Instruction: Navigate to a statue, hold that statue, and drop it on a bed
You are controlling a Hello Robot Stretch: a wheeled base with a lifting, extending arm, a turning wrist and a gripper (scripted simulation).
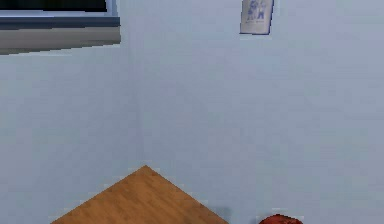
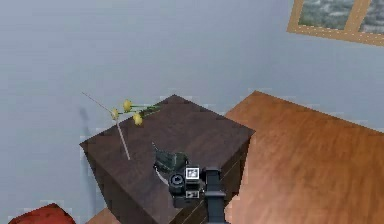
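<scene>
Alongside dark dresser (image 2: 205,125), facing a corner of pale walls. Above dresser's near top edge: gripper (image 2: 168,160); cannot tell whether holding anything. On dresser's top, toward its far-left corner: 1 thin-stemmed piece with yellow knobs (image 2: 137,119), perhaps the statue, unclear. Low beside dresser: red thing (image 2: 40,213).

A dark brown wooden dresser (image 2: 205,130), its top matt and faintly grained, stands on a floor (image 2: 310,135) of warm orange wood boards with a smooth, low sheen. The walls (image 1: 250,120) are plain, matt pale blue, like painted plaster. A window frame (image 2: 338,28) is of light, unglossed wood. The pincer (image 2: 168,160) looks matt black; plastic or metal cannot be told.
</scene>
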